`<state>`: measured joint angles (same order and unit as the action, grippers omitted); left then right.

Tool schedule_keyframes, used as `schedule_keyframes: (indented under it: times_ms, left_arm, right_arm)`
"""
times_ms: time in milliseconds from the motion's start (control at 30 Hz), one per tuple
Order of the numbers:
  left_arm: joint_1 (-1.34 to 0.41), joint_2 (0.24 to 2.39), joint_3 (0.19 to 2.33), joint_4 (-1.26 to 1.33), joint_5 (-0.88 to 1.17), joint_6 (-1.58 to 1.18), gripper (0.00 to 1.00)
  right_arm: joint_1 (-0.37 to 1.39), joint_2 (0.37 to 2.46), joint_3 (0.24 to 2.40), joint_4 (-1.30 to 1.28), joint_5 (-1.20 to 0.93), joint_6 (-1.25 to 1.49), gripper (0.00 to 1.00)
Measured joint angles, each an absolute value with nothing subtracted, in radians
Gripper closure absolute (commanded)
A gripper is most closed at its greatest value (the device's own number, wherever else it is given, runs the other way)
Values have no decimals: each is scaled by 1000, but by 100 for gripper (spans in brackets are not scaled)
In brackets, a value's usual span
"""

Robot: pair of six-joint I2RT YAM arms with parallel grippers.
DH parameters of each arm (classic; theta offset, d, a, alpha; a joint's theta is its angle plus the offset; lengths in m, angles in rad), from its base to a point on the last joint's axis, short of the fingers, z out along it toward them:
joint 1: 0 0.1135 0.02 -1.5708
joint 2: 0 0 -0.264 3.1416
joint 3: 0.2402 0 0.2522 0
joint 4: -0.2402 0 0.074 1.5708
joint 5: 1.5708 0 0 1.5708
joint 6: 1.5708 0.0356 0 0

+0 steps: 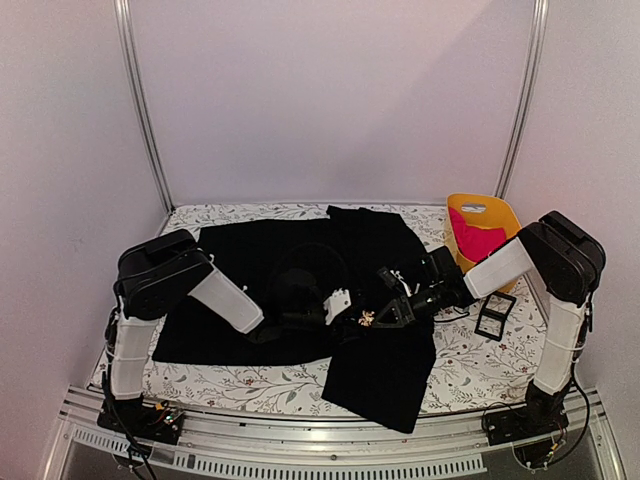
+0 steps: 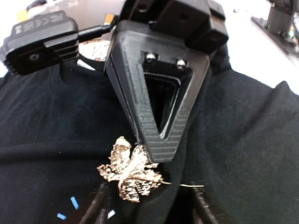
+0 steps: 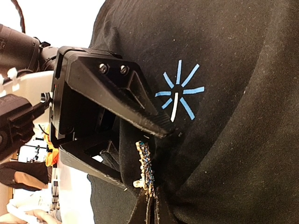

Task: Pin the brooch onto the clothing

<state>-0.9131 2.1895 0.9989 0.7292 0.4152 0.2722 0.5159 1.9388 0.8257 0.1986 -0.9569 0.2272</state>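
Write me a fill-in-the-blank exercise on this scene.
The asterisk print on the black shirt is light ____. The pink garment sits in a ____ basket. The square frame lies nearest the ____ arm. The right gripper pinches the gold ____.
Missing: blue; yellow; right; brooch.

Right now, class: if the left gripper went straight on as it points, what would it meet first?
Most likely the brooch, against the black shirt just ahead, with a finger of the right gripper directly behind it; depth is hard to judge.
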Motion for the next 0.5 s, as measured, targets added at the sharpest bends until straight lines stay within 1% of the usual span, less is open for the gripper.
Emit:
schedule_keyframes:
  times_ms: [100, 233, 433, 500]
  left_arm:
    - [-905, 2193, 999, 743, 454, 238, 51]
    - [-901, 2193, 999, 759, 490, 203, 51]
    - [-897, 2193, 999, 775, 512, 162, 62]
    - [-894, 2193, 999, 775, 514, 157, 64]
  right_arm:
    - [516, 1939, 826, 198, -956, 223, 100]
    - [516, 1939, 826, 198, -955, 212, 100]
    - [516, 1939, 826, 194, -953, 192, 100]
    - [516, 1939, 826, 193, -954, 184, 100]
